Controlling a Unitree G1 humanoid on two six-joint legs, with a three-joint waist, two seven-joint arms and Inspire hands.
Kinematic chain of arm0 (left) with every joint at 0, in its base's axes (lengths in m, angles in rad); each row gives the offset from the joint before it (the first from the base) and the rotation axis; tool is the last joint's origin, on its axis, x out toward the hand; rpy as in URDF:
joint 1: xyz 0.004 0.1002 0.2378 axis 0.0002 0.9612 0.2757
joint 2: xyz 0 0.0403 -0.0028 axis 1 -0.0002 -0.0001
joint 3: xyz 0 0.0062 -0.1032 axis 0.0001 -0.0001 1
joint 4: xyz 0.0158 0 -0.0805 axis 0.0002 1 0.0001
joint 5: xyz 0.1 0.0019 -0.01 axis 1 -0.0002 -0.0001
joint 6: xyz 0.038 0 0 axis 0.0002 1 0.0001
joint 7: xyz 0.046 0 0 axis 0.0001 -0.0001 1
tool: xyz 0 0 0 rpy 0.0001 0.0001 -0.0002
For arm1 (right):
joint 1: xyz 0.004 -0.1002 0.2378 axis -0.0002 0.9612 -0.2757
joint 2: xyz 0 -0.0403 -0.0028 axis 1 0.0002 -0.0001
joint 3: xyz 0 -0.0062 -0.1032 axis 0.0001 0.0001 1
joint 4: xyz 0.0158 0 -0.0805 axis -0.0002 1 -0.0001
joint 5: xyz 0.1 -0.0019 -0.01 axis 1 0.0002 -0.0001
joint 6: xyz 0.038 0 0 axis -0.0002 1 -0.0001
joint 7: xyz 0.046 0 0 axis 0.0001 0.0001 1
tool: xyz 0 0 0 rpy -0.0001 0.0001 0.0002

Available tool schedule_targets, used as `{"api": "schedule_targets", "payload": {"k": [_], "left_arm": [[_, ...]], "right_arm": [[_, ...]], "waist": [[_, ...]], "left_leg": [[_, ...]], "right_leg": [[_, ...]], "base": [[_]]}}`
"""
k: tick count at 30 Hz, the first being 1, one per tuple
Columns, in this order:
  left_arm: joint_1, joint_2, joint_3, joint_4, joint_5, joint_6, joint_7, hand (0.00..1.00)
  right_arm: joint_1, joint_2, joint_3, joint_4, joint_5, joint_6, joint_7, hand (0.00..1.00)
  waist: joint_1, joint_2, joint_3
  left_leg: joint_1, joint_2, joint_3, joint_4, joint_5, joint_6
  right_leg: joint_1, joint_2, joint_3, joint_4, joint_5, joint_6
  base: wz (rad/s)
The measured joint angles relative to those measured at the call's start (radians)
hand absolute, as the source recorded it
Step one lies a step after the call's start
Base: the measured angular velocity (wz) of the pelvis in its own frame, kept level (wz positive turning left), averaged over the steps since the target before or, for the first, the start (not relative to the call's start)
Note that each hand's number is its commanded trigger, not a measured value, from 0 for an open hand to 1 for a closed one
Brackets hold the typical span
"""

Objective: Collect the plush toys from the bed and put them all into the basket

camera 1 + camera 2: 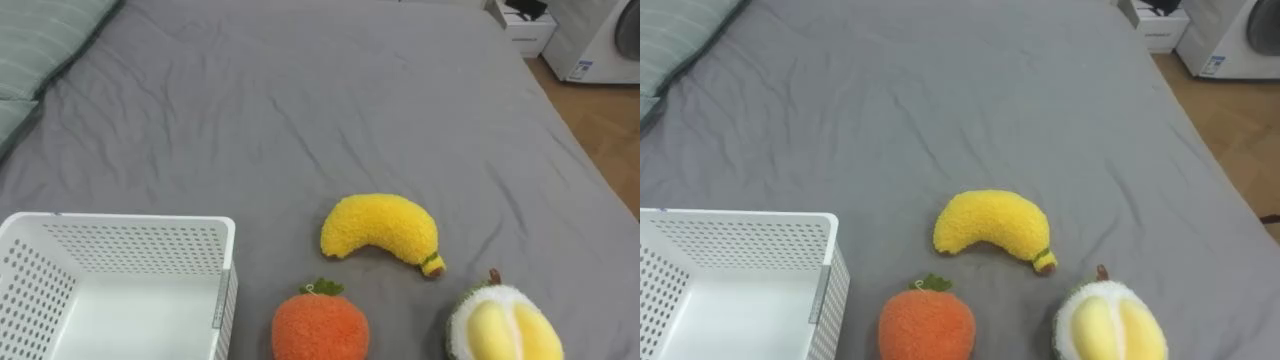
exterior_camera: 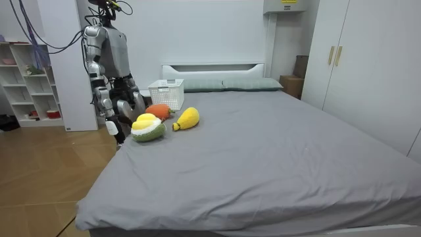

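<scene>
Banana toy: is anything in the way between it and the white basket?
No, nothing visible is. Just bare grey sheet lies between the banana toy and the white basket. The orange toy sits nearer the robot, beside the basket's wall and off that path.

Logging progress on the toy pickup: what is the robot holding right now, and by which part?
No toy is held: the banana, the orange and the durian all lie free on the bed near the basket.
</scene>
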Motion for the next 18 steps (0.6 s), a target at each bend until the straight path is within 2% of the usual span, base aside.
{"api": "schedule_targets", "payload": {"k": [2,10,18], "left_arm": [[0.002,0.000,0.002,0.000,0.018,0.000,0.007,0.00],[0.005,-0.001,-0.005,-0.001,0.078,0.001,0.043,0.00],[0.006,-0.001,0.004,0.011,0.084,0.001,0.052,0.00]], "right_arm": [[0.002,0.001,-0.003,0.000,-0.003,0.000,0.005,0.00],[-0.006,0.002,0.013,0.022,0.000,0.000,0.005,0.00],[-0.022,0.007,0.013,0.080,0.047,-0.006,0.008,0.00]], "waist": [[0.000,0.000,-0.0013],[-0.002,-0.006,0.0019],[0.002,-0.012,-0.0014]], "left_leg": [[0.002,0.000,-0.002,0.000,0.000,0.000],[0.014,-0.001,-0.004,0.002,0.000,0.000],[0.016,0.000,-0.002,-0.002,0.000,0.000]], "right_leg": [[0.002,0.000,0.000,0.000,0.000,0.000],[0.009,-0.002,-0.006,-0.005,0.000,0.000],[0.014,0.002,-0.001,-0.012,0.004,0.000]], "base": [[0.00],[0.00],[0.00]]}}
